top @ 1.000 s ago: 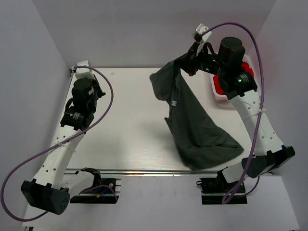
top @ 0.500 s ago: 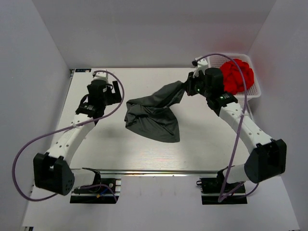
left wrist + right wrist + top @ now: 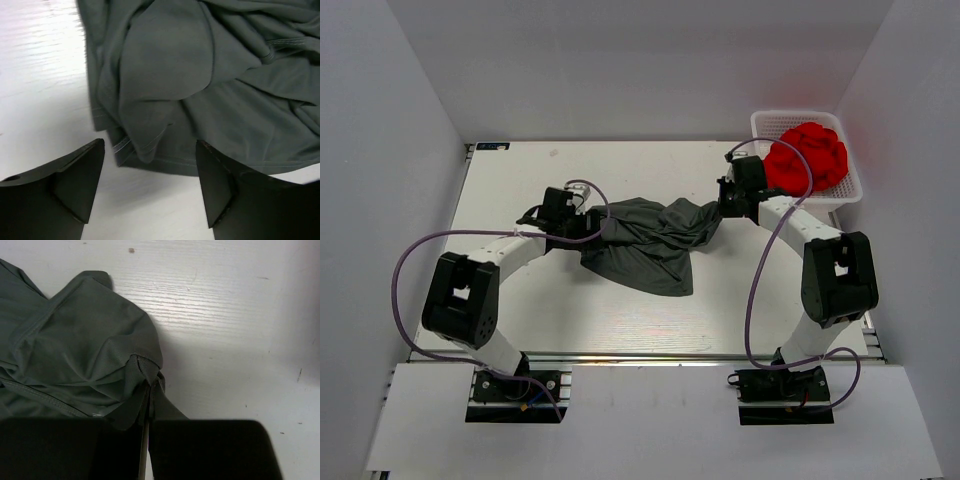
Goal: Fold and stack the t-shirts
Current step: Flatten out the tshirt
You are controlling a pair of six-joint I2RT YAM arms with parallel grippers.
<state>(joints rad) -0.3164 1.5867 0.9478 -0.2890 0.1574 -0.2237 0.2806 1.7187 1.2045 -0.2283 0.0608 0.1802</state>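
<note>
One dark grey t-shirt (image 3: pixel 650 242) lies crumpled in the middle of the white table (image 3: pixel 520 290). My left gripper (image 3: pixel 592 228) sits low at the shirt's left edge. In the left wrist view it (image 3: pixel 150 175) is open, with bare table between the fingers (image 3: pixel 75 175), and the shirt's stitched hem (image 3: pixel 150 150) is just ahead of the tips. My right gripper (image 3: pixel 722 208) is at the shirt's right end. In the right wrist view it (image 3: pixel 149 390) is shut on a pinched fold of the t-shirt (image 3: pixel 75 350), close above the table.
A white basket (image 3: pixel 760 122) at the back right corner holds a bunched red cloth (image 3: pixel 807 155), just behind the right arm. Purple cables loop over both arms. White walls close in the table on the left, back and right.
The right arm has swung down and brought the hanging shirt onto the table in a crumpled heap. The left arm has reached in to the shirt's left edge and its gripper has opened.
</note>
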